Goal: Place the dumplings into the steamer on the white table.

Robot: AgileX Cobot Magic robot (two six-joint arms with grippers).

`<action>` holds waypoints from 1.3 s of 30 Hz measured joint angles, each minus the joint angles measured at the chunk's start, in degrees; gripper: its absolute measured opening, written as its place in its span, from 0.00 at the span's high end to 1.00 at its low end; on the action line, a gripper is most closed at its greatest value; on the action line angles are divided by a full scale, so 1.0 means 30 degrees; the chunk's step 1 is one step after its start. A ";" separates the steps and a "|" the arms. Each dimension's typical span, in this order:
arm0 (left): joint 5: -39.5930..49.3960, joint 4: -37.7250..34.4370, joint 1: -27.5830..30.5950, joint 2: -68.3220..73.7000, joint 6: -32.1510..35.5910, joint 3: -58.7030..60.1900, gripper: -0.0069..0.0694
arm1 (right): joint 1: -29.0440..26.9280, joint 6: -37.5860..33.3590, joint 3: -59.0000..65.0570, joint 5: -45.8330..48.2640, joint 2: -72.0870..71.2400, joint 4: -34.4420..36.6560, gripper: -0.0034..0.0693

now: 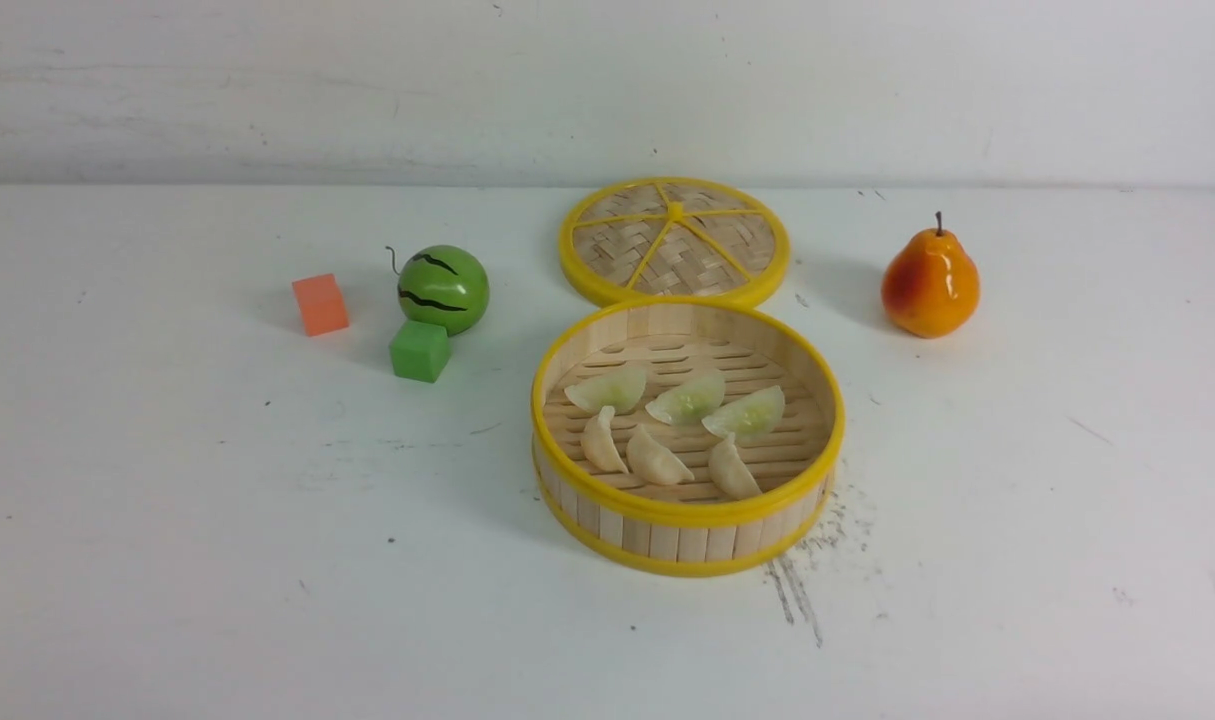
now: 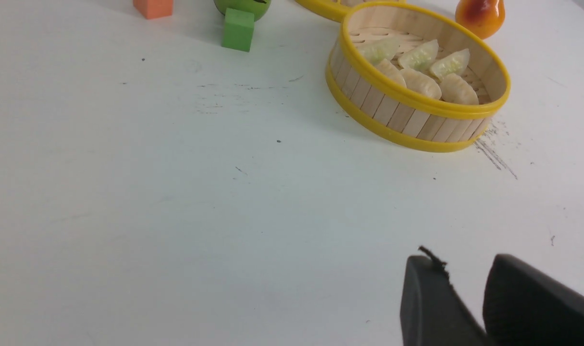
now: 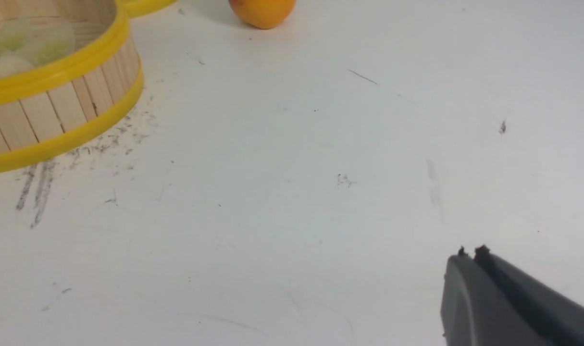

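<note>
Bamboo steamer (image 1: 687, 515) holds all six dumplings (image 1: 667, 428); none on counter (image 1: 217, 550); left gripper (image 2: 465, 288) jaws slightly spread, empty; right gripper (image 3: 469, 259) jaws pressed together; best move: retract, avoid rim.

No readable text, labels, brands or numbers in any view. The dark marks on the table (image 1: 167, 560) are only scuffs and scratches, not writing. The black wavy lines on the toy watermelon (image 1: 443, 289) are painted stripes, not characters.
</note>
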 joint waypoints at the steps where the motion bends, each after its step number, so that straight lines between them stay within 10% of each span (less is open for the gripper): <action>1: 0.0000 0.0000 0.0000 0.0000 0.0000 0.0000 0.68 | 0.0000 0.0000 0.0000 0.0008 0.0000 0.0000 0.98; 34: -0.0106 0.0000 0.0000 0.0000 0.0000 0.0042 0.63 | 0.0000 0.0006 -0.0020 0.0069 0.0000 -0.0022 0.95; 39: -0.3497 0.0232 0.0593 0.0000 -0.0015 0.0912 0.77 | 0.0000 0.0006 -0.0020 0.0069 0.0000 -0.0022 0.95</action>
